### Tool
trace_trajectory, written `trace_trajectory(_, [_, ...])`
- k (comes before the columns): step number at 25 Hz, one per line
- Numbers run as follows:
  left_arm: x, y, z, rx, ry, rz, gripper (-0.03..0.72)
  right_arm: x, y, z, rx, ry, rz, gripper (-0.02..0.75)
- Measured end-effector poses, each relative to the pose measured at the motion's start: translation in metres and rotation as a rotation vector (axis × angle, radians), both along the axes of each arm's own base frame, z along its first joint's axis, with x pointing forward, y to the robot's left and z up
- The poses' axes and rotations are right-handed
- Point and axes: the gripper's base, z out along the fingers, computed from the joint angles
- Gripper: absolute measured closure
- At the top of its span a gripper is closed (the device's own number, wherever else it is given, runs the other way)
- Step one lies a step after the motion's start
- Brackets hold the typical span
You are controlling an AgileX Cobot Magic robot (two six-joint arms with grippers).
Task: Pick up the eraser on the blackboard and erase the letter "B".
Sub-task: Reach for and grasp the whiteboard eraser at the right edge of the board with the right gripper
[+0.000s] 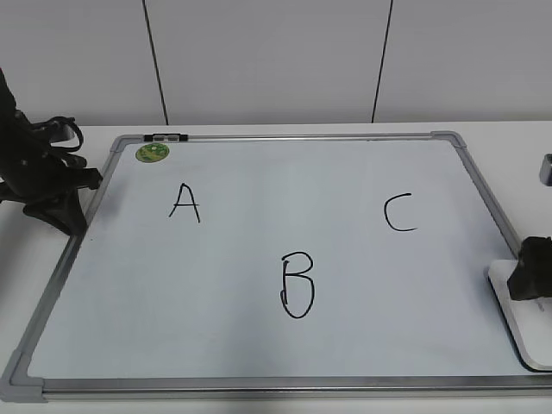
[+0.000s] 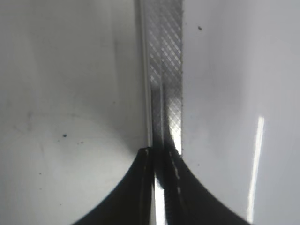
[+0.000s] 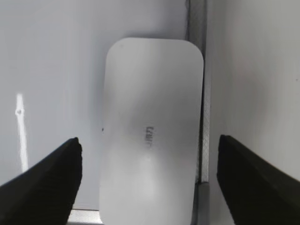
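The blackboard (image 1: 259, 259) is a white board in a silver frame, lying flat. It bears a black "A" (image 1: 185, 203), the letter "B" (image 1: 297, 285) low in the middle, and a "C" (image 1: 399, 213). The white eraser (image 1: 520, 323) lies at the board's right edge near the front corner. It fills the middle of the right wrist view (image 3: 150, 103). My right gripper (image 1: 530, 274) hovers over it, open, one jaw on each side (image 3: 149, 157), not touching. My left gripper (image 1: 53, 203) is shut and empty over the board's left frame (image 2: 159, 152).
A round green sticker (image 1: 153, 153) sits at the board's far left corner. The silver frame strip (image 2: 166, 70) runs under the left jaws. In the right wrist view the frame (image 3: 205, 70) passes beside the eraser. The white table (image 1: 517, 164) surrounds the board.
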Motion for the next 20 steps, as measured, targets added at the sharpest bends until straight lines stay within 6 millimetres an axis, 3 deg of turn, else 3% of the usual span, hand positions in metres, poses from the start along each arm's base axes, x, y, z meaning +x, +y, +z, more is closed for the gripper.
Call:
trace_trajectory(14, [0.0, 0.0, 0.0, 0.0, 0.0, 0.0, 0.653, 0.01, -0.001, -0.034, -0.001, 0.093, -0.003, 0.078])
trace_trajectory(20, [0.0, 0.0, 0.0, -0.001, 0.0, 0.0, 0.653, 0.011, 0.0, -0.036, 0.0, 0.107, 0.0, 0.186])
